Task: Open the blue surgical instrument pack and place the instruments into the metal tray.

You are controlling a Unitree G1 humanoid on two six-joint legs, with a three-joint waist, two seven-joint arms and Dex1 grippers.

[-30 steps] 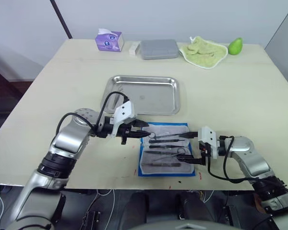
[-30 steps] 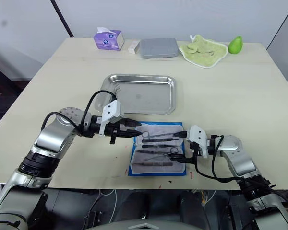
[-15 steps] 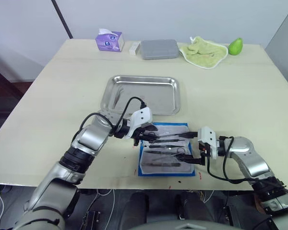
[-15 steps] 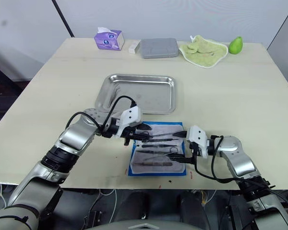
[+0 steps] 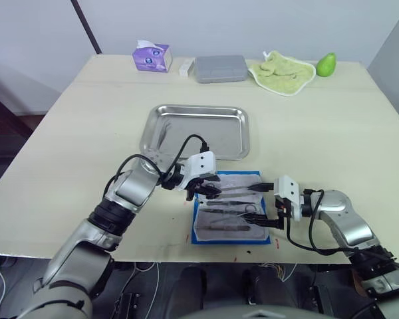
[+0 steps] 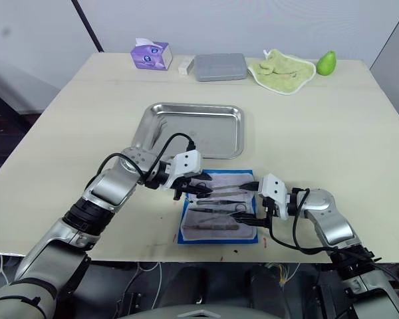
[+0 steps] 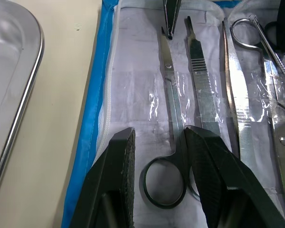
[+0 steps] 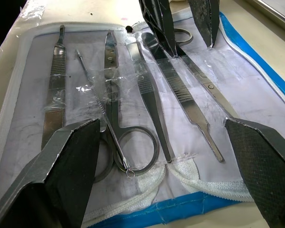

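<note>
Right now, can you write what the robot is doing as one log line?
pack: open, instruments inside | left gripper: open, astride scissors handle | right gripper: open at pack edge | tray: one tool at left side

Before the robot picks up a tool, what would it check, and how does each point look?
1. Blue pack lying open: ok.
2. Instruments exposed on the lining: ok.
3. Left pincer open, fingers either side of the scissors handle: ok.
4. Right pincer open at the pack's other end: ok.
5. Metal tray free of tools: no, one lies in it.
6. Tools loose from the clear film: cannot tell.
</note>
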